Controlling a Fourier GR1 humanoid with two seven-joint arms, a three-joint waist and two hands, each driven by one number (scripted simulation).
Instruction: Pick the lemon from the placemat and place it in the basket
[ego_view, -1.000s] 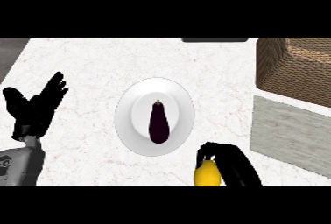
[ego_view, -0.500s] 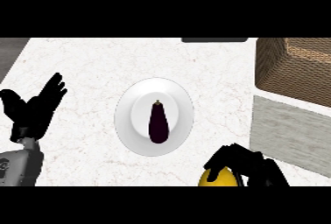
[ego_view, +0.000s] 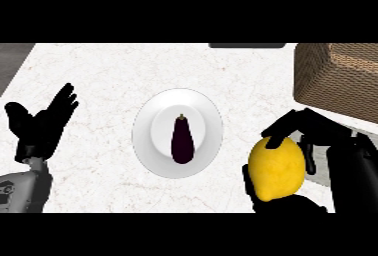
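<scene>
Head view: at the lower right of the frame the right hand (ego_view: 334, 145) has its fingers curled round the yellow lemon (ego_view: 276, 168), which sits between the white plate (ego_view: 151, 145) and the woven basket (ego_view: 341, 75) at the upper right. A dark eggplant (ego_view: 181, 141) lies lengthwise on the plate at centre. At the left edge the left hand (ego_view: 40, 125) rests open, fingers up.

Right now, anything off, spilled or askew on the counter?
Nothing stands out. The eggplant lies centred on the white plate, nothing spilled. The right robot hand holds the lemon above the counter, short of the wicker basket. The left robot hand rests open at the left edge.
</scene>
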